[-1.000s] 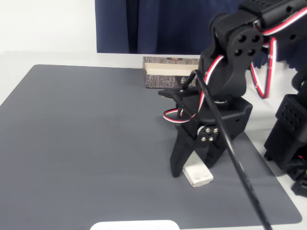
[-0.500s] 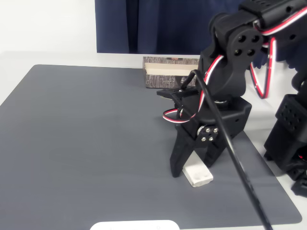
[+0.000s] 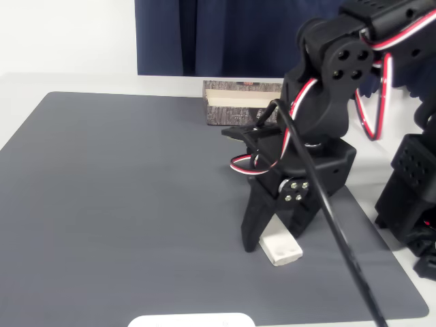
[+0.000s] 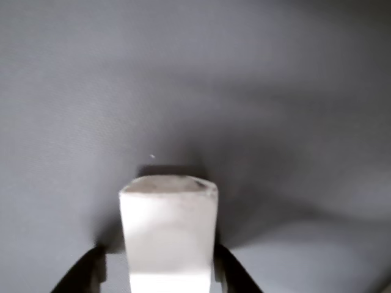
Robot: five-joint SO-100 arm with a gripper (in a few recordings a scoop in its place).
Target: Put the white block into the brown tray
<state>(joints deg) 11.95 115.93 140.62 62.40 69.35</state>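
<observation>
1. The white block [image 3: 281, 248] lies flat on the grey mat [image 3: 122, 204] that covers the table, towards 5 o'clock in the fixed view, with one end poking out from under the arm's black head.
2. The jaws reach down onto it from above, one black finger on each long side. In the wrist view the white block [image 4: 168, 229] sits between the two dark fingertips [image 4: 82, 278] with a gap still showing at the left one, so the gripper [image 3: 272, 238] is still open around the block, and closing.
3. Taking it across the narrow width makes sense: the slab is flat and low, and the long sides give the fingers parallel faces to clamp.
4. The block rests on the mat, not yet lifted.
5. The brown tray [image 3: 231, 103] stands at the mat's far edge, towards 12 o'clock, well apart from the block, partly hidden behind the arm. Its open top faces up, ready to take the block from above.
6. My judgement: the grasp is being secured; lifting and carrying remain.
</observation>
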